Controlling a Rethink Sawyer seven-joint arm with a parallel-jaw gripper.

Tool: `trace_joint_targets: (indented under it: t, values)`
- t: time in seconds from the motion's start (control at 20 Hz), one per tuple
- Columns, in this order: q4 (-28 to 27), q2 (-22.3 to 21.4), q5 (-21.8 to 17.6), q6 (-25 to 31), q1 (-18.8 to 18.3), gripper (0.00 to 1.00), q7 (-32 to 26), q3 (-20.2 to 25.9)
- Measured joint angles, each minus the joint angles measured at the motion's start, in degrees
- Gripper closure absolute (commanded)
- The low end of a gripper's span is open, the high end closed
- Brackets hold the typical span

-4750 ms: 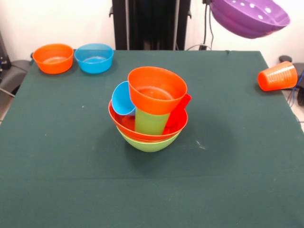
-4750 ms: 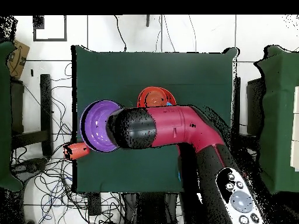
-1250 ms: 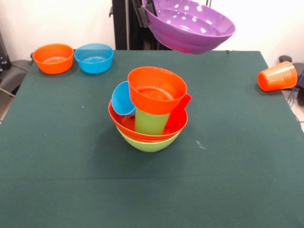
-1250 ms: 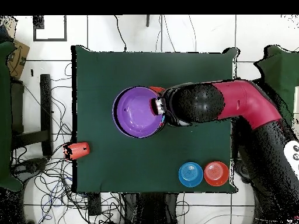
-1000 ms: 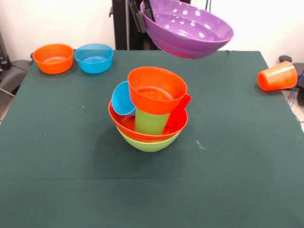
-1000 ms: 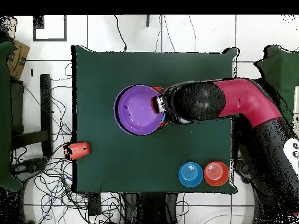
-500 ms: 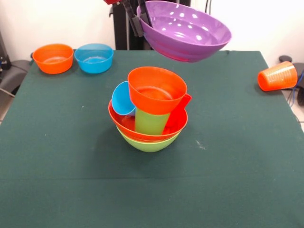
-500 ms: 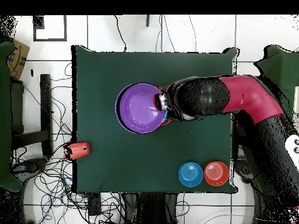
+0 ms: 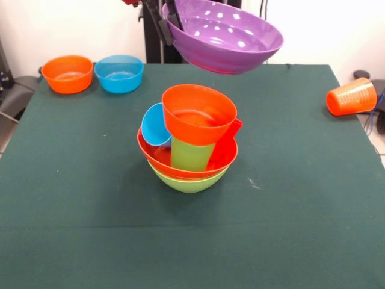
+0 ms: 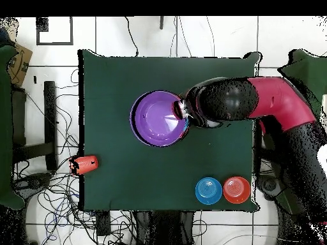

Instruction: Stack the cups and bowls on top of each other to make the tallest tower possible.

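My gripper (image 9: 168, 21) is shut on the left rim of the large purple bowl (image 9: 224, 35) and holds it in the air, above and behind the tower (image 9: 191, 138). The tower's base is a lime green bowl (image 9: 188, 181) with an orange-red bowl (image 9: 157, 156) nested in it. In that bowl stand a light blue cup (image 9: 155, 125), a lime green cup (image 9: 190, 154) and a red cup (image 9: 227, 143), with a small orange bowl (image 9: 198, 113) on top. From overhead, the purple bowl (image 10: 158, 118) hides nearly all of the tower, and the gripper (image 10: 181, 115) is at the bowl's right rim.
A small orange bowl (image 9: 67, 73) and a small blue bowl (image 9: 119, 73) sit side by side at the table's far left corner. An orange cup (image 9: 352, 96) lies on its side at the right edge. In the overhead view the red arm (image 10: 268, 102) reaches in from the right.
The gripper has carried the purple bowl from the far right to a spot above the tower. In the last second it drifted a little further left in the front view.
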Motion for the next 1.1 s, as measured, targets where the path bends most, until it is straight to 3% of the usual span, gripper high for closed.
trace_joint_targets:
  t: [1.1]
  values:
    - [-5.24,3.21,-1.28,1.79,-0.08,1.0,-6.14,0.05]
